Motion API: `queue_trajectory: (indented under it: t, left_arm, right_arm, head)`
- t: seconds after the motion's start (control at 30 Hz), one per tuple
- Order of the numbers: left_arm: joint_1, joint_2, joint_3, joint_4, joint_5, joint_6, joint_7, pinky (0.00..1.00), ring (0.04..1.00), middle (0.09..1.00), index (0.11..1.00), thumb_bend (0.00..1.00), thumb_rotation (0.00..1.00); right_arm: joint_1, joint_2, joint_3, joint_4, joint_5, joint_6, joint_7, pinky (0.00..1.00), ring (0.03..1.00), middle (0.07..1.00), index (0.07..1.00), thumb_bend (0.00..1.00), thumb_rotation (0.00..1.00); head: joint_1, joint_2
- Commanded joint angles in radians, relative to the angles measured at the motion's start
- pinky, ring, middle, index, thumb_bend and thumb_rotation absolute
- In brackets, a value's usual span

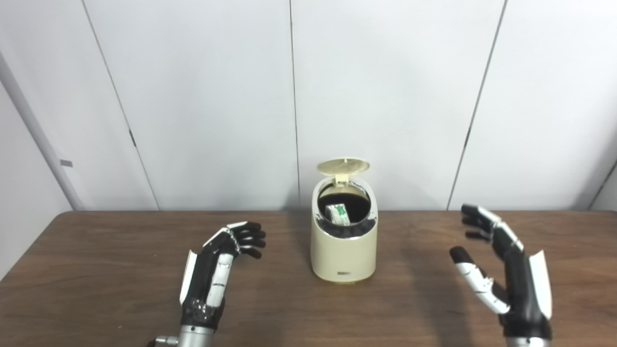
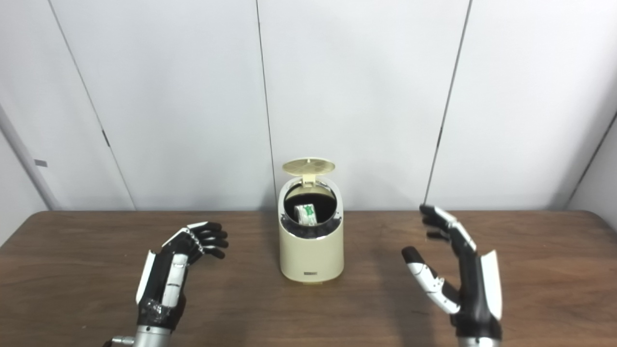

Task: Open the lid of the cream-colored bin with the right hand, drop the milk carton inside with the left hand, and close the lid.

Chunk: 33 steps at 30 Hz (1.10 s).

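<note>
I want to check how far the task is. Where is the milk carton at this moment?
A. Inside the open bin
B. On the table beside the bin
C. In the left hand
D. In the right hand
A: the milk carton lies inside the cream-colored bin, whose lid stands open, while the left hand and right hand hold nothing.

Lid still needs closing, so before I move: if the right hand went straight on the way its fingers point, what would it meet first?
Probably nothing: the right hand points up and away toward the back wall, to the right of the bin. That line looks free, though depth is unclear.
</note>
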<state>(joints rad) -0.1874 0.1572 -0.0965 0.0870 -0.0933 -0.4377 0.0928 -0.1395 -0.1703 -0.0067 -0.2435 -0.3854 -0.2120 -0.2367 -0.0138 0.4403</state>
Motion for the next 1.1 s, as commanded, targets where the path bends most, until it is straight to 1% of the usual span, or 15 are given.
queue_trajectory:
  t: [0.0,0.03,0.07,0.13,0.17,0.23,0.33,0.37,0.43,0.5,0.53,0.6,0.8,0.93,1.07]
  left_arm:
    - [0.002,0.008,0.009,-0.011,-0.006,0.002,-0.044,0.61,0.67,0.707,0.742,0.64,0.94]
    - [0.01,0.02,0.005,-0.007,-0.015,0.014,-0.074,0.68,0.723,0.756,0.786,0.65,0.96]
    - [0.016,0.027,0.004,-0.005,-0.021,0.023,-0.097,0.73,0.764,0.795,0.825,0.66,0.98]
    - [0.022,0.042,0.006,0.015,-0.03,0.038,-0.141,0.8,0.822,0.849,0.88,0.68,1.0]
    - [0.024,0.044,0.009,0.021,-0.032,0.044,-0.156,0.83,0.846,0.872,0.903,0.7,1.0]
    - [0.026,0.043,0.018,0.031,-0.036,0.057,-0.178,0.86,0.874,0.896,0.928,0.72,1.0]
    - [0.029,0.039,0.031,0.058,-0.035,0.055,-0.204,0.88,0.887,0.911,0.944,0.72,0.99]
    - [0.031,0.037,0.034,0.067,-0.039,0.051,-0.213,0.87,0.884,0.909,0.944,0.72,0.98]
    - [0.034,0.032,0.04,0.077,-0.041,0.044,-0.228,0.87,0.878,0.908,0.941,0.7,0.97]
    - [0.036,0.026,0.045,0.078,-0.034,0.043,-0.234,0.87,0.876,0.909,0.94,0.69,0.97]
    - [0.035,0.022,0.049,0.081,-0.03,0.04,-0.233,0.86,0.872,0.906,0.937,0.69,0.97]
    - [0.035,0.015,0.056,0.086,-0.025,0.038,-0.232,0.85,0.863,0.899,0.929,0.69,0.97]
    - [0.038,0.001,0.068,0.099,-0.008,0.03,-0.233,0.83,0.84,0.881,0.916,0.7,0.97]
    - [0.042,-0.008,0.071,0.092,-0.002,0.037,-0.232,0.83,0.841,0.881,0.909,0.69,0.96]
    - [0.049,-0.021,0.074,0.067,0.006,0.055,-0.225,0.82,0.844,0.88,0.904,0.69,0.95]
  right_arm:
    - [-0.071,-0.049,0.001,-0.079,-0.034,0.014,0.063,0.79,0.872,0.884,0.871,0.6,0.9]
    - [-0.095,-0.068,0.006,-0.107,-0.058,0.053,0.102,0.86,0.923,0.92,0.906,0.68,0.96]
    - [-0.111,-0.078,0.008,-0.126,-0.074,0.079,0.129,0.9,0.951,0.937,0.926,0.74,0.98]
    - [-0.164,-0.099,0.019,-0.182,-0.114,0.179,0.213,0.95,0.966,0.955,0.949,0.84,1.0]
    - [-0.184,-0.105,0.023,-0.203,-0.128,0.217,0.246,0.9,0.96,0.955,0.959,0.88,1.0]
    - [-0.225,-0.123,0.036,-0.237,-0.146,0.283,0.315,0.85,0.961,0.96,0.976,0.91,1.0]
    - [-0.294,-0.137,0.055,-0.263,-0.171,0.36,0.402,0.71,0.954,0.977,0.985,0.93,0.98]
    - [-0.316,-0.141,0.065,-0.263,-0.195,0.376,0.423,0.7,0.955,0.976,0.981,0.94,0.98]
    - [-0.359,-0.157,0.09,-0.26,-0.248,0.414,0.481,0.75,0.969,0.971,0.967,0.93,0.99]
    - [-0.407,-0.175,0.117,-0.257,-0.287,0.461,0.553,0.84,0.99,0.963,0.957,0.93,1.0]
    - [-0.431,-0.181,0.128,-0.252,-0.299,0.477,0.582,0.9,0.996,0.961,0.952,0.93,1.0]
    - [-0.472,-0.191,0.147,-0.237,-0.314,0.503,0.628,0.94,0.999,0.95,0.938,0.92,1.0]
    - [-0.6,-0.202,0.212,-0.152,-0.366,0.541,0.731,0.84,0.956,0.926,0.913,0.91,0.97]
    - [-0.675,-0.192,0.246,-0.064,-0.371,0.557,0.778,0.85,0.97,0.924,0.912,0.95,0.95]
    - [-0.713,-0.189,0.271,-0.01,-0.372,0.575,0.808,0.87,0.974,0.919,0.9,0.93,0.92]
  head:
    - [0.0,-0.002]
    - [0.0,-0.003]
    - [0.0,-0.004]
    - [-0.002,-0.005]
    - [-0.002,-0.005]
    - [-0.005,-0.004]
    - [-0.011,-0.004]
    - [-0.011,-0.004]
    - [-0.013,-0.001]
    - [-0.015,0.0]
    - [-0.018,0.0]
    - [-0.021,-0.001]
    - [-0.021,-0.001]
    - [-0.018,-0.001]
    - [-0.017,-0.001]
